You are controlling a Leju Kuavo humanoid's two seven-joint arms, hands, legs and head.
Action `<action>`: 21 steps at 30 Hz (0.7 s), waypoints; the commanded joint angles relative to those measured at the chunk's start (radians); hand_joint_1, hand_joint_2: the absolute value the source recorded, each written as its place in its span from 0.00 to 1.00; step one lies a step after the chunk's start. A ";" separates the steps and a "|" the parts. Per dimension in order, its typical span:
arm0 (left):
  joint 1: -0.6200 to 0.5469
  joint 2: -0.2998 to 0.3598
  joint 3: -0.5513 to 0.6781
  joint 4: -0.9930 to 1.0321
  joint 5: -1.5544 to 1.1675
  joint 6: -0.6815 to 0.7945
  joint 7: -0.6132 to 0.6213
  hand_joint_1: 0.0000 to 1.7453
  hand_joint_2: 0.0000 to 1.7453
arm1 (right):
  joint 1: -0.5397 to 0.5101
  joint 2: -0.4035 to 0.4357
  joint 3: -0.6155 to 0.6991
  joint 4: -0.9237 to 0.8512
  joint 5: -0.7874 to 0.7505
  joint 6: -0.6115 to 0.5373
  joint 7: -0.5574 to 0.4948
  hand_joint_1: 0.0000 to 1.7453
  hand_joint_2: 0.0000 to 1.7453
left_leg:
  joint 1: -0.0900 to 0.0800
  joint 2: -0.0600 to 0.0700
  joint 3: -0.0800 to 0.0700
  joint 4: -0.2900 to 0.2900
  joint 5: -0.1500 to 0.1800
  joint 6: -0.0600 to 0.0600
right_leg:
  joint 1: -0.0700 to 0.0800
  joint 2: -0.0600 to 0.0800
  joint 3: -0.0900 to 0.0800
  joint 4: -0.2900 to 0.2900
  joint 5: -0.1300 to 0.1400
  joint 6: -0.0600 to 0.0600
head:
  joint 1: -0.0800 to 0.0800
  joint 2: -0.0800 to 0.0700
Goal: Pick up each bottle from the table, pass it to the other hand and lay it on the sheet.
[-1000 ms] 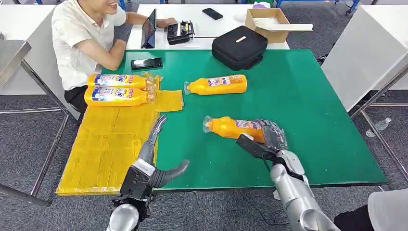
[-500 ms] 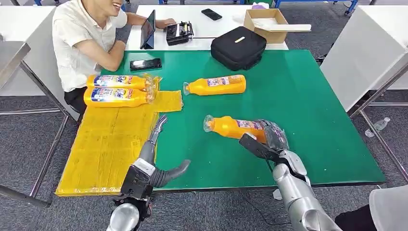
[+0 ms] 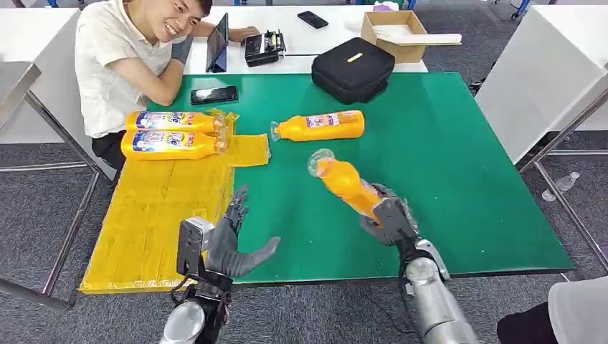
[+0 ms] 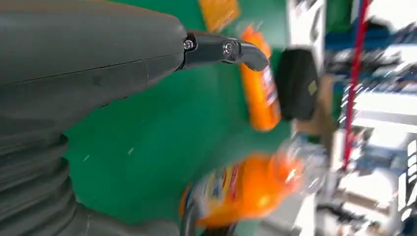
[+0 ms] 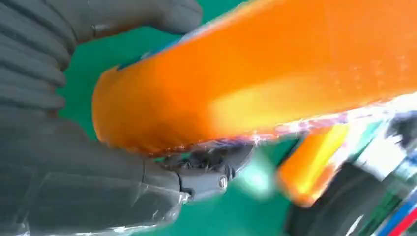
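My right hand [image 3: 387, 218] grips the lower end of an orange bottle [image 3: 344, 183], lifted clear of the green table [image 3: 466, 165] and tilted, its cap end pointing up and away from me. My left hand [image 3: 229, 244] holds nothing, fingers spread, at the table's near edge beside the yellow sheet [image 3: 158, 208]. Two bottles [image 3: 172, 134] lie on the sheet's far end; another bottle [image 3: 319, 127] lies on the table.

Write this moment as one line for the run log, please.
right hand: grips bottle, raised and tilted | left hand: open beside sheet | on sheet: two bottles | on table: one bottle
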 commanded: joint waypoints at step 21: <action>-0.030 -0.052 -0.064 -0.031 -0.095 0.053 -0.079 0.00 1.00 | 0.033 0.066 0.362 -0.204 0.027 -0.073 0.070 1.00 1.00 | 0.001 -0.002 -0.011 0.001 0.000 0.000 | 0.000 -0.003 -0.009 0.001 -0.002 -0.002 | 0.001 0.000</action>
